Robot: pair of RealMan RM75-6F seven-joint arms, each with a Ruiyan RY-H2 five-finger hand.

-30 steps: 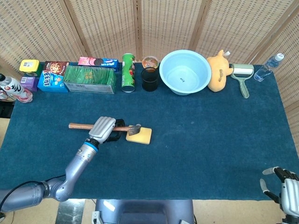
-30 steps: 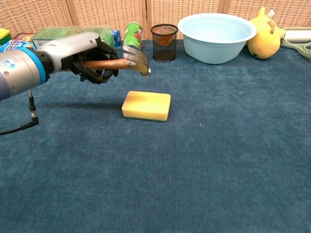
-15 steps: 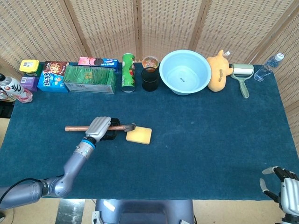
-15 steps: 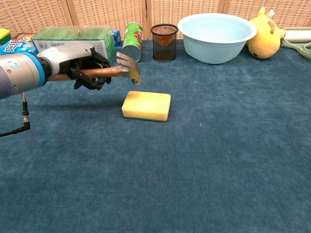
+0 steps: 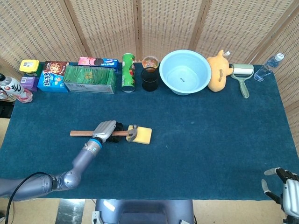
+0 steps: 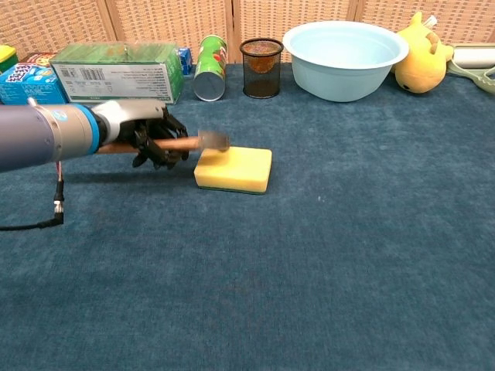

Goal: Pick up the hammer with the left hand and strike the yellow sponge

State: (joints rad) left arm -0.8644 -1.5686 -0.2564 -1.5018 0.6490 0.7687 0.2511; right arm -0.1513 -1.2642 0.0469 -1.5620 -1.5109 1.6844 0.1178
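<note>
My left hand (image 5: 106,130) (image 6: 151,136) grips the hammer (image 5: 102,133) (image 6: 189,142) by its wooden handle, which lies level and points right. The metal head is moving just over the left end of the yellow sponge (image 5: 142,135) (image 6: 236,169). The sponge lies flat on the blue cloth near the table's middle left. My right hand (image 5: 286,192) shows only at the bottom right corner of the head view, off the table, fingers apart and holding nothing.
Along the back edge stand snack boxes (image 5: 89,79), a green can (image 5: 128,72), a black mesh cup (image 5: 150,78), a light blue bowl (image 5: 185,72), a yellow plush toy (image 5: 218,70), a lint roller (image 5: 242,74) and a water bottle (image 5: 268,68).
The left hand swung the hammer down from a raised position; its head dropped from above the sponge to just over the sponge's left end. The right hand stayed put.
</note>
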